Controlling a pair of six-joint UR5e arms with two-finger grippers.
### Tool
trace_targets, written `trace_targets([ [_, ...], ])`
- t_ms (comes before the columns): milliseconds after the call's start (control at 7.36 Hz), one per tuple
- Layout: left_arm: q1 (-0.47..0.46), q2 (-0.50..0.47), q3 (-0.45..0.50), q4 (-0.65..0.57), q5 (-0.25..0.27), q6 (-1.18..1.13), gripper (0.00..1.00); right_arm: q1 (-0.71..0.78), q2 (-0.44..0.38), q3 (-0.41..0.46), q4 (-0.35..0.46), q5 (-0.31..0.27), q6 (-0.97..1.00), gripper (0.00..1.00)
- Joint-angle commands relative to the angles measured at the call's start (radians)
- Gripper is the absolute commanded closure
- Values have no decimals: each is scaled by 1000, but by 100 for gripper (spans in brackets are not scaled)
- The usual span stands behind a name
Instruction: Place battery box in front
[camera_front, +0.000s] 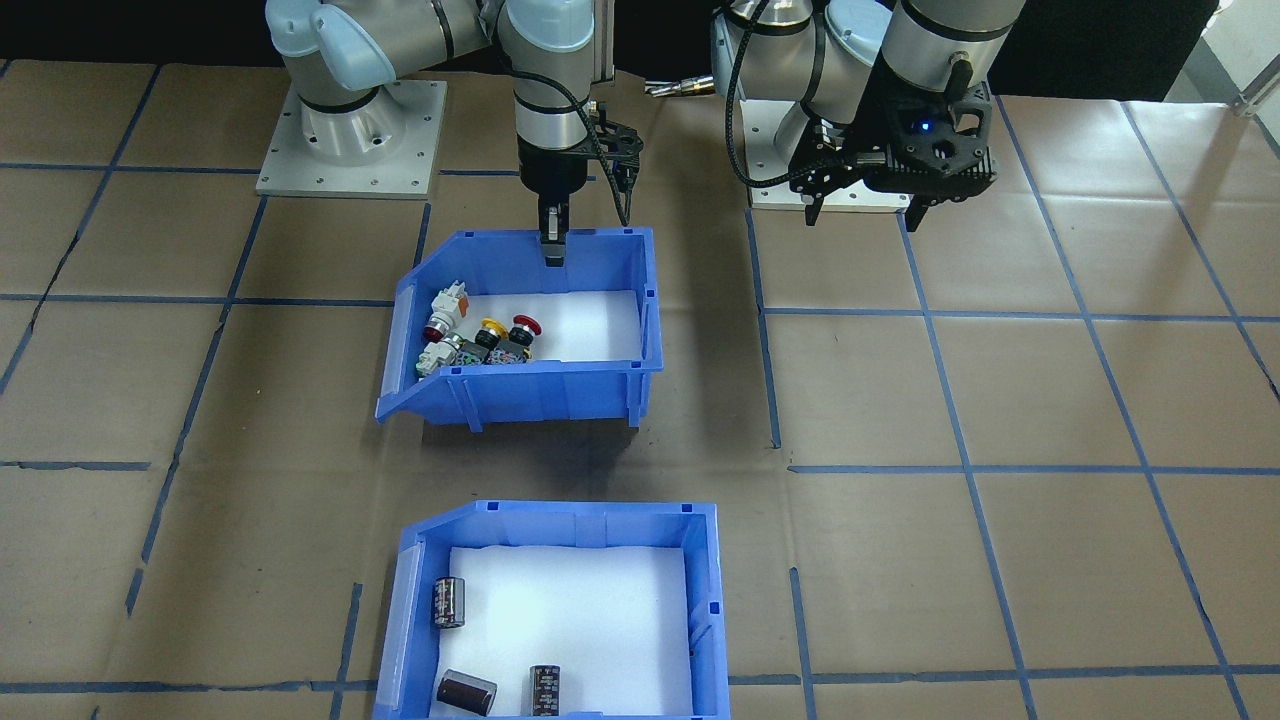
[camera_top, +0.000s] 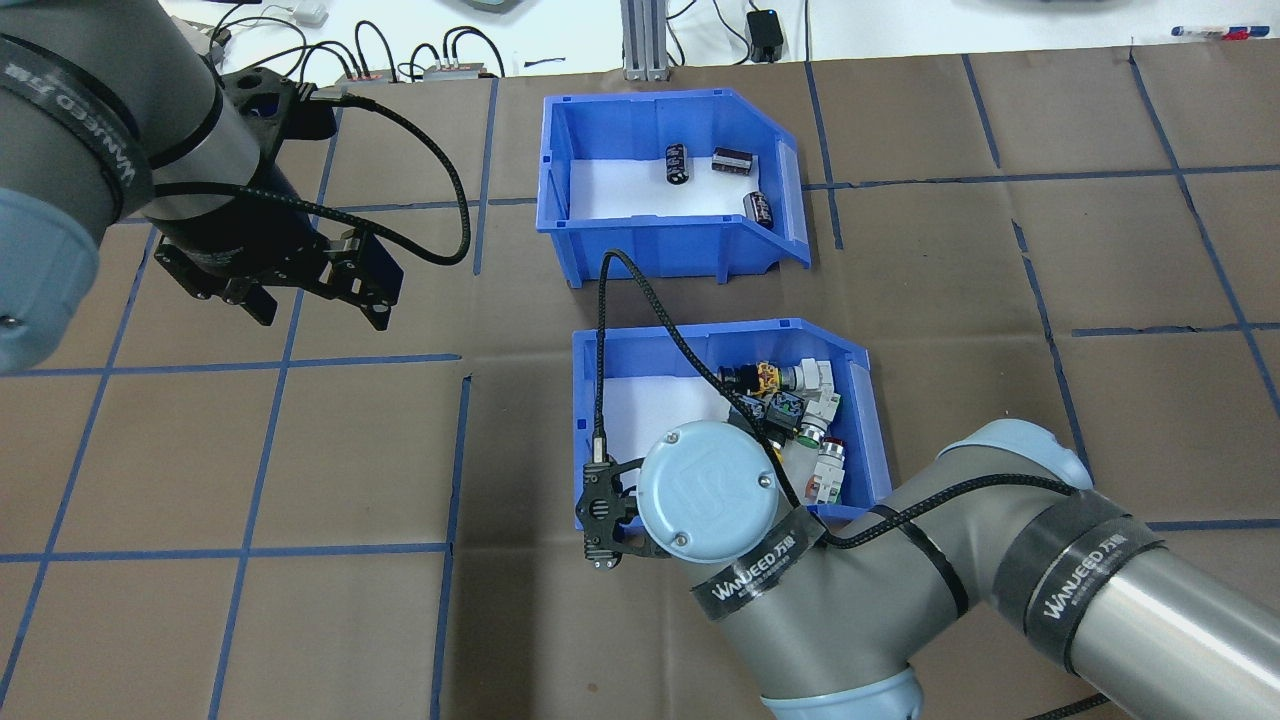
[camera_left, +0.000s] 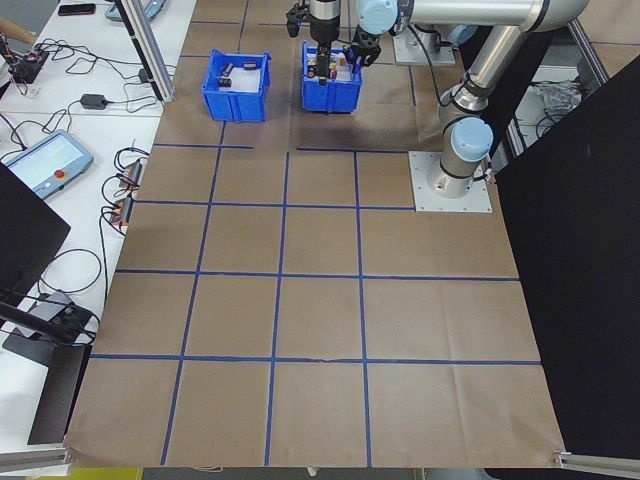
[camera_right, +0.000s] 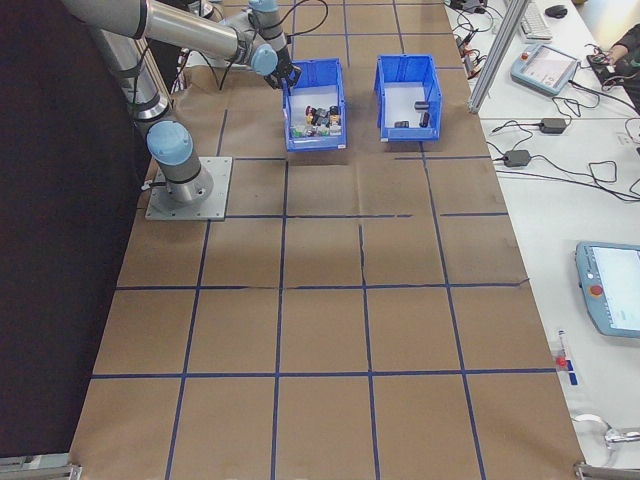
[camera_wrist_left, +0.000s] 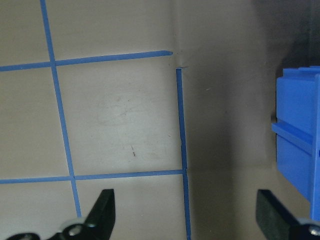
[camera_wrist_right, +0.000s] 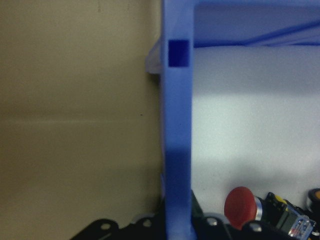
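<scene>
Right claw (camera_front: 553, 240) clamped on switch bin (camera_front: 560, 390) wall, left claw (camera_top: 310, 305) apart, battery box (camera_top: 640, 235) well beyond both.

Two blue plastic open-top bins stand on the brown paper-covered tabletop (camera_top: 300, 620), one behind the other and apart. The battery box (camera_top: 655, 225), a blue plastic bin holding three dark cylindrical cells (camera_top: 677, 164), is the one farther from the robot's base. The second blue plastic bin with push-button switches (camera_top: 590, 420) sits nearer the robot, its switches (camera_top: 800, 385) gathered toward its sloped end on the robot's right. The right gripper (camera_front: 552, 255) straddles this bin's wall nearest the robot, one finger inside and one outside. The left gripper (camera_top: 310, 305) hangs above the tabletop to the robot's left of both bins, well apart from them.
</scene>
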Motion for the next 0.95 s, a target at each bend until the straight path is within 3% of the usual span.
trace_targets([
  [0, 1, -8, 0, 40, 4, 3, 0, 0, 5, -1, 1, 5, 8, 100],
  [408, 1, -23, -1, 55, 5, 9, 0, -3, 8, -2, 15, 3, 56, 97],
  [544, 1, -22, -4, 55, -1, 3, 0, -3, 8, -2, 13, 5, 66, 74],
  [680, 1, -25, -3, 55, 2, 4, 0, -5, 8, -2, 12, 17, 106, 1],
  [816, 1, -25, -4, 55, 2, 4, 0, -8, 0, -8, 12, 20, 109, 0],
])
